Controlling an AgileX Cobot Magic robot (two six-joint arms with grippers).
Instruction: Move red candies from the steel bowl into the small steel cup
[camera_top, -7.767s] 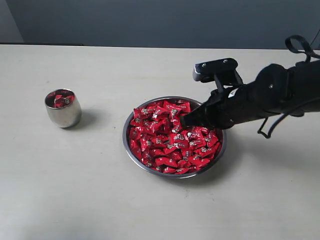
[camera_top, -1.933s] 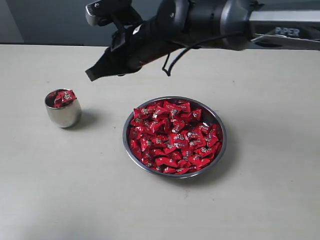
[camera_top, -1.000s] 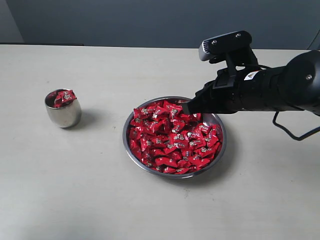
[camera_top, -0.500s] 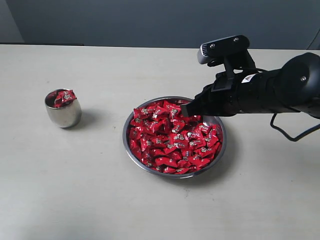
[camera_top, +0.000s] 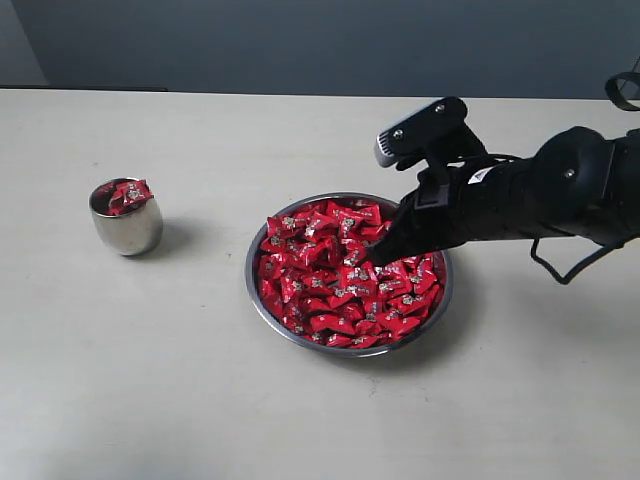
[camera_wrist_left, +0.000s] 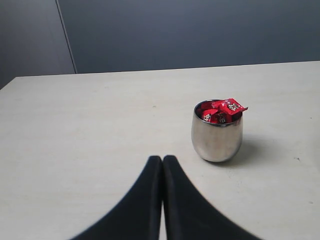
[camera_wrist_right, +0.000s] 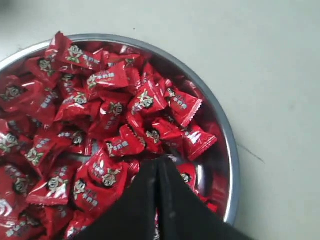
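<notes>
Red candies (camera_top: 320, 270) sit heaped in steel bowl (camera_top: 348, 352); right jaws are closed tight, tip above the pile, seemingly gripping nothing.

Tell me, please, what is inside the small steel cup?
The small steel cup holds red candies, piled up to its rim, with one poking above it. The cup's wall and the top candies hide how many lie below and the bottom.

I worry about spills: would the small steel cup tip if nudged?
Probably tippy: the small steel cup has rounded sides narrowing to a small base. Polished steel likely slides on the table. The candy perched over its rim would probably fall first.
</notes>
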